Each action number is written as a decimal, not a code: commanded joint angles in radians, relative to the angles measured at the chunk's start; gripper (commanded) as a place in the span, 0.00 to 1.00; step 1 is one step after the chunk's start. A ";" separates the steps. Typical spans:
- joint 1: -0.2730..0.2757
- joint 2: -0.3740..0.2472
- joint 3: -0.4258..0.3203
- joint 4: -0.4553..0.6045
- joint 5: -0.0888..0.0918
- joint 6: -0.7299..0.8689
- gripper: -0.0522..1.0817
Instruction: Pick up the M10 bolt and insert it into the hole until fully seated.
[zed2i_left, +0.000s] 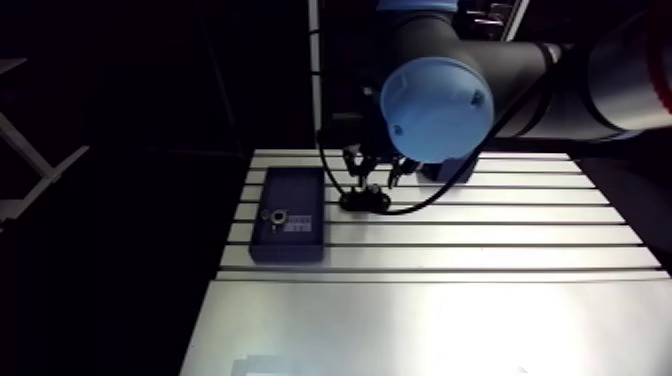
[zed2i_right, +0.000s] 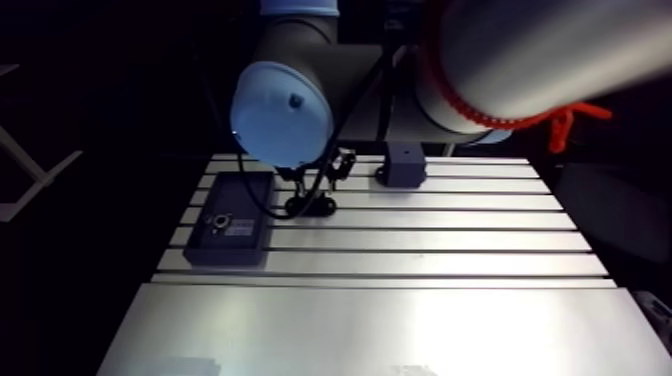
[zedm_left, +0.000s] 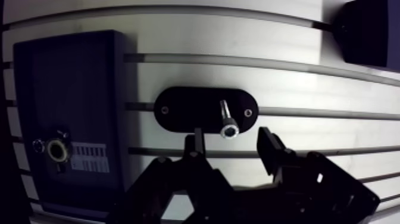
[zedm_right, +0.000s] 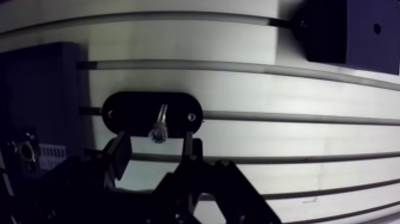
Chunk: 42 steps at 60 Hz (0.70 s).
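A steel M10 bolt (zedm_left: 227, 121) stands in a black oval holder (zedm_left: 178, 109) on the slotted table, its socket head toward me. My gripper (zedm_left: 231, 142) hovers over it, open, with the bolt head lying between and just ahead of the two fingertips (zedm_left: 194, 143), untouched. Beside the holder lies a dark rectangular tray (zedm_left: 77, 95) with a brass-coloured ring (zedm_left: 58, 150) and a small label in it. In the arm view the gripper (zed2i_left: 372, 178) hangs above the holder (zed2i_left: 364, 201), with the dark tray (zed2i_left: 290, 215) to its left.
A dark block (zedm_right: 345, 33) is fixed to the table beyond the holder, seen in the arm view as block (zed2i_right: 405, 165) near the back edge. T-slots (zed2i_left: 430, 245) run across the table. A smooth metal plate (zed2i_left: 430, 325) covers the near part.
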 joint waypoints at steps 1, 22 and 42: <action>0.000 0.006 0.002 0.000 0.000 0.001 0.45; 0.000 0.007 0.002 -0.001 0.000 0.001 0.46; 0.000 0.014 0.005 -0.026 0.002 0.001 0.49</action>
